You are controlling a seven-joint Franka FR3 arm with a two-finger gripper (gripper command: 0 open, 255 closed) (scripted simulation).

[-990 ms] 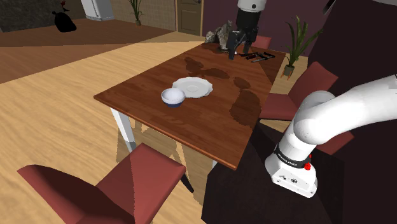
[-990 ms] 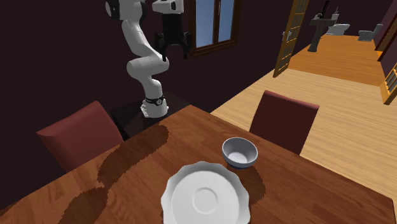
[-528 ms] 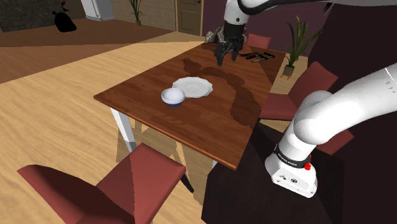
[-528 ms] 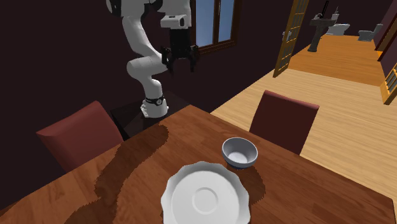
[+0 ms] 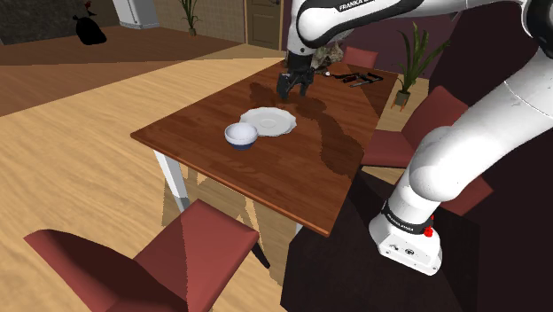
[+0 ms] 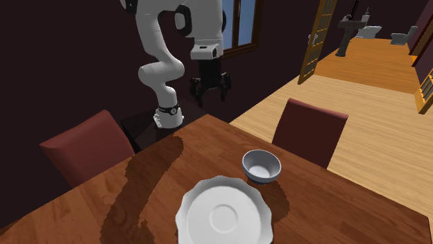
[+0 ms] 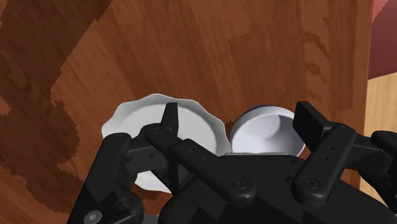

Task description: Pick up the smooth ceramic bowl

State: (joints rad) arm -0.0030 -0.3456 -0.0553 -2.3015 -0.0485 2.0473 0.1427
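Shoulder view gives the whole table (image 5: 266, 168): bowl (image 5: 240, 135) near the edge on that view's left, upright, just beside the plate (image 5: 268, 120). Gripper (image 5: 295, 87) hangs in the air beyond the plate. Small dark items (image 5: 356, 80) lie at the table's far end, too small to identify.

Second exterior view looks from the opposite side: plate (image 6: 223, 211) nearest, bowl (image 6: 261, 166) behind it on that view's right, red chair (image 6: 309, 128) past the bowl, gripper (image 6: 210, 87) well above the table (image 6: 333, 208).

Wrist view shows the bowl (image 7: 267, 130) with a white inside and bluish rim. The hand's black body covers its near side and part of the plate (image 7: 137, 121). Can't tell if bowl and plate touch.

Gripper (image 7: 238, 118): fingers (image 7: 170, 118) wide apart, holding nothing, touching nothing.
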